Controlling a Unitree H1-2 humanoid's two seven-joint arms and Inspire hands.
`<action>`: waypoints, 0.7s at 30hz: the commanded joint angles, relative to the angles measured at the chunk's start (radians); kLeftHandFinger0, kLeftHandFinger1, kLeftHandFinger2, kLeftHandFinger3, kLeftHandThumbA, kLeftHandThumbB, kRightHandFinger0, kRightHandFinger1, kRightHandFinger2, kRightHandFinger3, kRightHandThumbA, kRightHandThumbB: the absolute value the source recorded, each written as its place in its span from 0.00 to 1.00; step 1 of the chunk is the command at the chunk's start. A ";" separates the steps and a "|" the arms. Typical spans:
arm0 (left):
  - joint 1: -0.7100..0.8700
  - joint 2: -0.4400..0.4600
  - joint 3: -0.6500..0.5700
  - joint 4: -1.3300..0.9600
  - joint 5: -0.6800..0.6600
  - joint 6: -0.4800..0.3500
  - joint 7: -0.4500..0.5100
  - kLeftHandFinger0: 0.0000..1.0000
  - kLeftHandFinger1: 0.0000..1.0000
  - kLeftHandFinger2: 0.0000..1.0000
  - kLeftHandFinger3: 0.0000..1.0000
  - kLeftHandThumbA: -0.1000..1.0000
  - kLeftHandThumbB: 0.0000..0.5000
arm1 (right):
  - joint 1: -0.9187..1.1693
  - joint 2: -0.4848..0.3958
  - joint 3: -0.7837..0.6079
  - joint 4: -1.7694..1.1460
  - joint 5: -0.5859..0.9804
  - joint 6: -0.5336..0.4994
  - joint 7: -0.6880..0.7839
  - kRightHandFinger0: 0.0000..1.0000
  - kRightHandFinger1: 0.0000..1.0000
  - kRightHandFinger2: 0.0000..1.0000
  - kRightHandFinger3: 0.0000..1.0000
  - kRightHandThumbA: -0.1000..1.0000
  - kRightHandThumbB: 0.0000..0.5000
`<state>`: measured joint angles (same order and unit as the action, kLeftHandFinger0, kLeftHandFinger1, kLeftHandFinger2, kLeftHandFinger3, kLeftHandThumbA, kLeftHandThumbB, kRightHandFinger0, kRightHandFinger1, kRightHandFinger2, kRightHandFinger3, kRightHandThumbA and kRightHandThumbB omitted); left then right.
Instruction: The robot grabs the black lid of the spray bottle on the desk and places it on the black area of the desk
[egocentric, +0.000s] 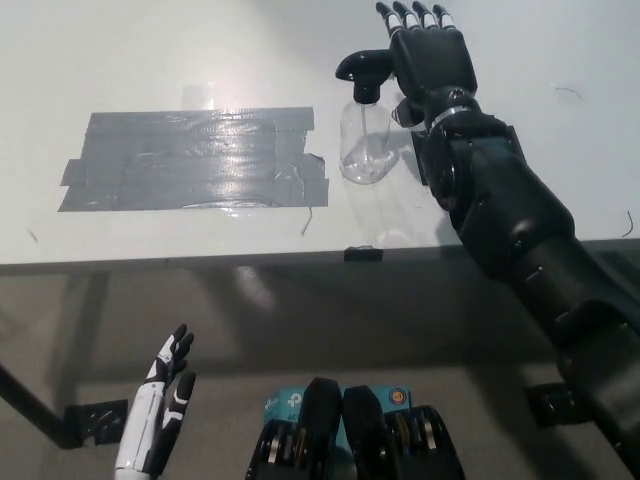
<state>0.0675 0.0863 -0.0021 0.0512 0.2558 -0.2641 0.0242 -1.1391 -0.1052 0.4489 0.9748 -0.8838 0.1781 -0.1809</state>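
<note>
A clear spray bottle (364, 140) stands upright on the white desk (200, 50), with its black trigger lid (362, 69) on top pointing left. My black right hand (428, 55) is open just to the right of the lid, fingers stretched toward the far side; whether it touches the lid is unclear. The black taped area (195, 160) lies on the desk to the left of the bottle. My white left hand (160, 410) rests open below the desk edge at the lower left.
The desk's front edge (250, 260) runs across the middle of the picture, with a small black clip (364, 254) on it below the bottle. A table leg and floor bracket (90, 420) show at the lower left.
</note>
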 joint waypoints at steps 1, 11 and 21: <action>0.000 0.007 -0.005 -0.015 -0.015 -0.024 0.006 1.00 1.00 1.00 1.00 1.00 0.16 | -0.077 -0.001 0.013 -0.008 0.004 -0.003 -0.050 1.00 1.00 1.00 1.00 0.94 0.76; -0.003 0.023 -0.007 -0.019 -0.016 -0.033 -0.003 0.95 0.99 1.00 1.00 1.00 0.14 | -0.090 0.012 0.023 -0.018 0.005 0.009 -0.095 1.00 1.00 1.00 1.00 0.94 0.75; 0.002 0.038 -0.006 -0.023 -0.022 -0.036 -0.004 0.87 0.93 1.00 1.00 0.95 0.11 | -0.115 0.028 0.032 0.031 0.013 -0.009 -0.125 1.00 1.00 1.00 1.00 0.94 0.74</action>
<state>0.0642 0.1074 -0.0063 0.0520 0.2521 -0.2660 0.0226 -1.1545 -0.0942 0.4763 0.9982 -0.8812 0.1813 -0.2450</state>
